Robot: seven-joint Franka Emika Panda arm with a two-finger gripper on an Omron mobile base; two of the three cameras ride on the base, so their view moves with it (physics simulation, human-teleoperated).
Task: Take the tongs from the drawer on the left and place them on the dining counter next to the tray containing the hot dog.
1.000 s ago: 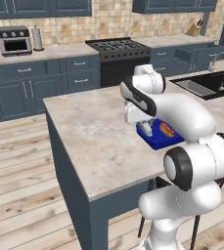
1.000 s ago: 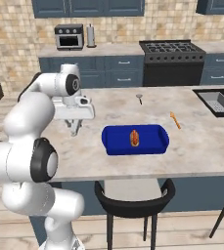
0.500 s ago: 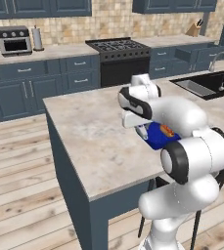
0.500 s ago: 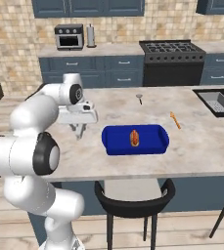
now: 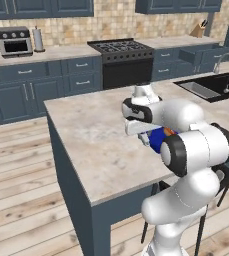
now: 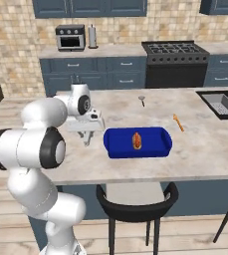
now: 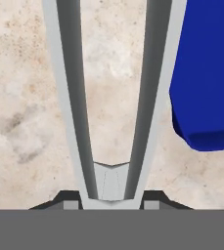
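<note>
Your room is a kitchen with blue cabinets and a stove (image 6: pixel 174 49) at the back. The marble surface (image 5: pixel 96 145) has a sink (image 6: pixel 224 103) at its far end. The blue tray (image 6: pixel 138 143) sits near the front edge. Your pincer (image 6: pixel 87 137) holds the tongs (image 7: pixel 112 97) just beside it — drop them too high and they may bounce onto the tray.

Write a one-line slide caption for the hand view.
Gripper holds the tongs over the dining counter, beside the blue tray.
</note>
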